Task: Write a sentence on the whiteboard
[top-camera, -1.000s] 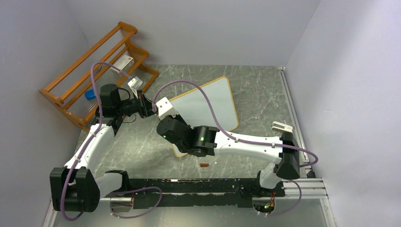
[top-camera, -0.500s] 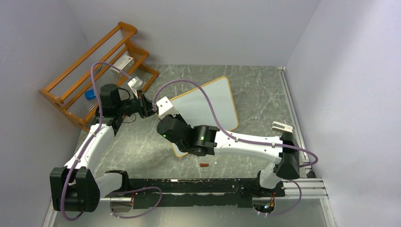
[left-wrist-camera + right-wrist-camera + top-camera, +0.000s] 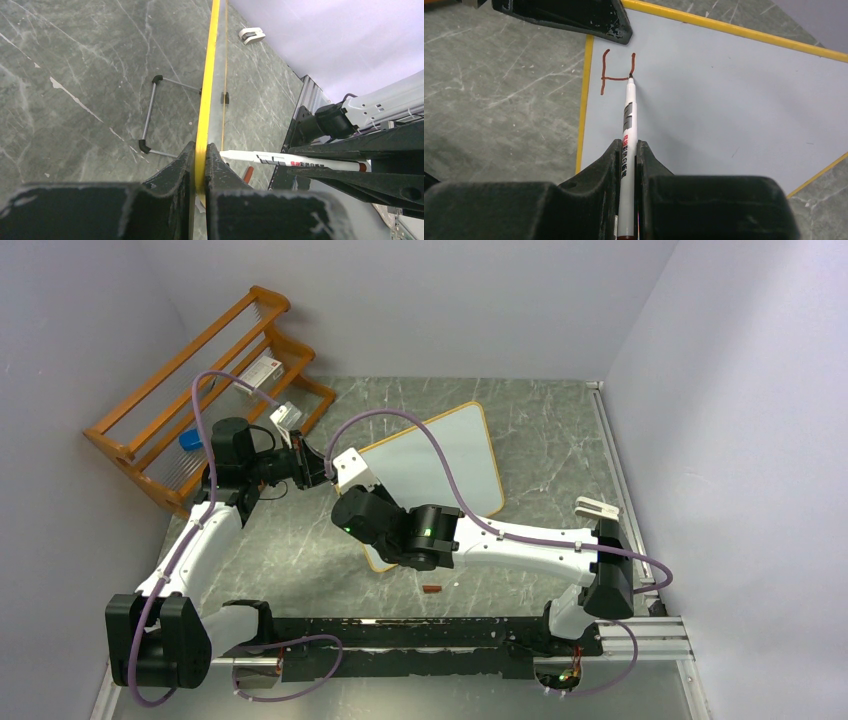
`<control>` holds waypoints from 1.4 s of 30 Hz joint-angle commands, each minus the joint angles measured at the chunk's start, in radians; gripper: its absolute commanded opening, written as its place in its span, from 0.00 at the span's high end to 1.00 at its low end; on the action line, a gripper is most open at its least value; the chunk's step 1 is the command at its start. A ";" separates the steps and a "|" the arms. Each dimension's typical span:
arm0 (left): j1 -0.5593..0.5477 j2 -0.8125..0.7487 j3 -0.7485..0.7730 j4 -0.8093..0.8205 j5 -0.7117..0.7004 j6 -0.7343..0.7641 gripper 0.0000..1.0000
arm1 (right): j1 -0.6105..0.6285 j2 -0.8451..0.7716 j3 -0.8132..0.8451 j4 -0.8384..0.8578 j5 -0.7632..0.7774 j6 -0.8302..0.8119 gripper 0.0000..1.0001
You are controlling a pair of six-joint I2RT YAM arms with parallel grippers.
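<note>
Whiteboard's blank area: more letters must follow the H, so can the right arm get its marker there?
Probably yes: the right tool holds the marker tip on the whiteboard at the H, the surface beyond is bare, and the left tool only clamps the rim.

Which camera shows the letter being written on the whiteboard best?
Right wrist: the marker tip rests on a half-finished H near the whiteboard corner. From above, the right arm covers the letter; the left wrist sees the board edge-on, so no writing.
</note>
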 commanded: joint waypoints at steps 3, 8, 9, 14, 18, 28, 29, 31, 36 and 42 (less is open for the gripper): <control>-0.004 0.008 -0.023 -0.027 0.000 0.024 0.95 | -0.006 0.026 0.016 -0.057 -0.018 0.042 1.00; -0.004 0.010 -0.023 -0.028 0.000 0.022 0.95 | -0.005 0.023 0.009 -0.073 -0.021 0.057 1.00; -0.004 0.010 -0.023 -0.028 0.000 0.023 0.95 | -0.006 0.023 0.008 -0.074 -0.025 0.058 1.00; -0.004 0.010 -0.023 -0.028 -0.002 0.023 0.95 | -0.006 0.021 0.003 -0.084 -0.031 0.067 1.00; -0.004 0.012 -0.022 -0.028 -0.003 0.024 0.95 | -0.004 0.014 -0.007 -0.083 -0.034 0.071 1.00; -0.004 0.013 -0.022 -0.029 -0.003 0.027 0.95 | 0.000 0.003 -0.020 -0.087 -0.033 0.081 1.00; -0.005 0.013 -0.022 -0.030 -0.003 0.027 0.95 | 0.001 0.004 -0.021 -0.089 -0.032 0.082 1.00; -0.005 0.014 -0.022 -0.030 -0.003 0.027 0.95 | 0.002 0.004 -0.021 -0.090 -0.032 0.082 1.00; -0.004 0.015 -0.021 -0.031 -0.005 0.028 0.95 | 0.003 -0.003 -0.026 -0.087 -0.022 0.084 1.00; -0.004 0.015 -0.021 -0.034 -0.005 0.028 0.95 | 0.015 -0.050 -0.043 -0.039 -0.014 0.072 1.00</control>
